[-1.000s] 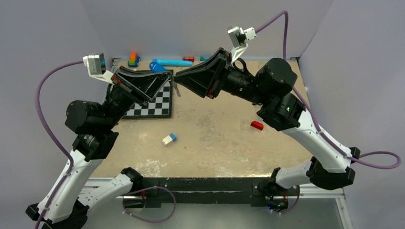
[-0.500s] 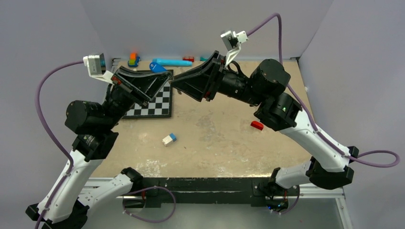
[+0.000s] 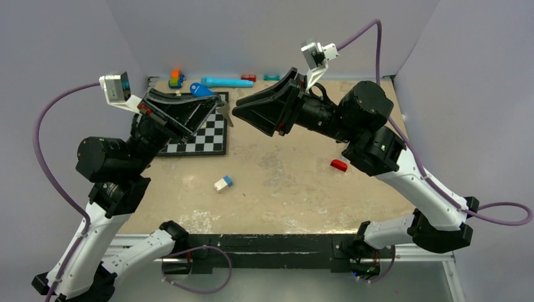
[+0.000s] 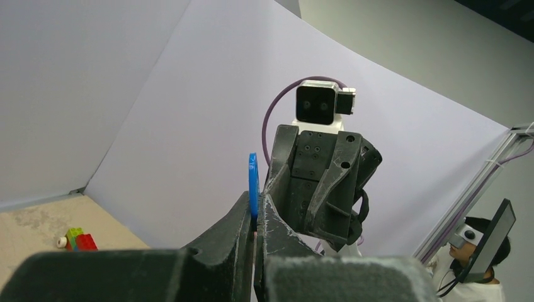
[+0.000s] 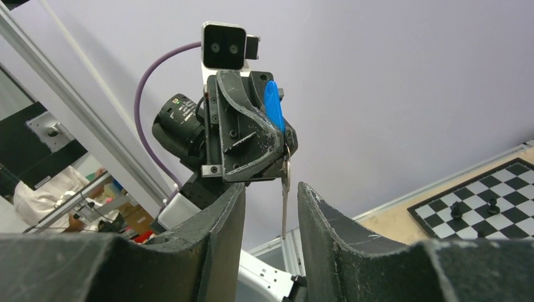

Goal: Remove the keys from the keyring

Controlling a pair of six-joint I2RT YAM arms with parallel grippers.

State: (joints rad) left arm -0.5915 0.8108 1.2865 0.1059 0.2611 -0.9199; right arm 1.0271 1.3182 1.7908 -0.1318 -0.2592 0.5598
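Left claw [image 4: 254, 212] is clamped on the keyring's blue fob [image 4: 253, 179], high above the table [image 3: 283, 170]; the silver key [image 5: 284, 207] dangles beneath it, seemingly on the ring. Right claw [image 3: 238, 112], jaws apart, faces it — best to close squarely on the blade, then pull gently.

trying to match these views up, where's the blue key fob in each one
top external: blue key fob sits upper left of centre, at the tip of the left gripper.
left wrist: blue key fob is at centre, edge-on, sticking up between the shut fingers.
right wrist: blue key fob is upper centre, pinched in the gripper facing the camera.
shared landmark: the left gripper, in all three views.
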